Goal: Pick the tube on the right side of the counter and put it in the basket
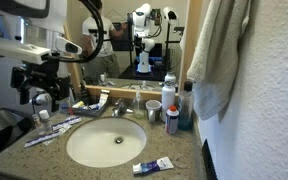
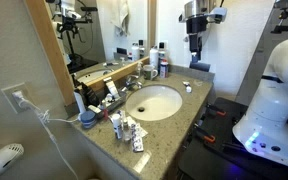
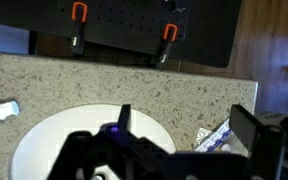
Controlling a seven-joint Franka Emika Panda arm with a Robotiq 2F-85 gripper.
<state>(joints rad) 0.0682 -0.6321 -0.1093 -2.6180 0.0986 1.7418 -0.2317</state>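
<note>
Hanging high over the tabletop, my claw point(image 3: 186, 115) is spread wide and carries nothing, so I judge I am at the reach for the tube, with the grasp not yet made. Closest to the front edge, toward the front right corner, the tube point(image 1: 152, 165) lies flat just beside the sink point(image 1: 84, 145) and apart from everything else. Farther off, along the back edge toward the back left corner, sits the basket point(image 1: 92, 104), crowded with toiletries. Next I should swing over that front corner, set my jaws across the tube's narrow width, and drop almost to the stone.
</note>
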